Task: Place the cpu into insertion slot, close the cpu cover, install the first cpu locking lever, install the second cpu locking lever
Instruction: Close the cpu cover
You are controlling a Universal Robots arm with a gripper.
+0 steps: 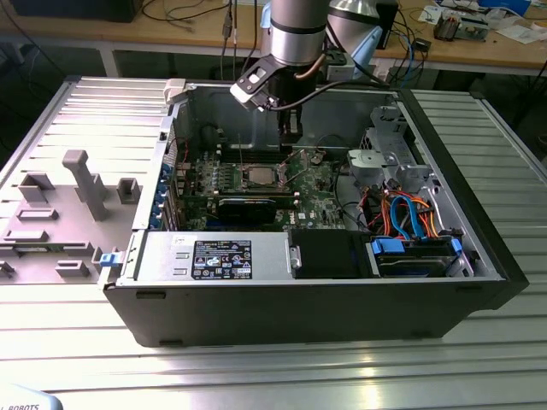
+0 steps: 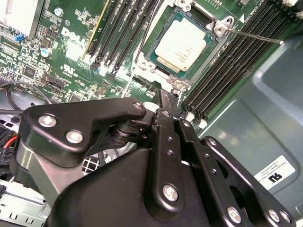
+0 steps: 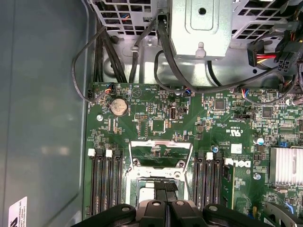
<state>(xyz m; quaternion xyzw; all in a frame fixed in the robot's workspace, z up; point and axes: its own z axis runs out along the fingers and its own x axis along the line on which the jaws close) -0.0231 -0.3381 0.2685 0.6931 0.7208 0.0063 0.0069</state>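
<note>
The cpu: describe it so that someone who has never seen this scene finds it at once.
Start at the open computer case on the metal table and find the green motherboard inside. Near its middle, between two banks of long black memory slots, lies the cpu. It is the one flat square with a dull silver-grey top; its neighbours are long, narrow and black.

Bright, glare on cpu (image 2: 182, 40), prob overhead light

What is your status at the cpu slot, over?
Gripper shut, over slot edge. Cpu seated in slot. Cover looks open, lever loose. Nothing blocking.
</note>
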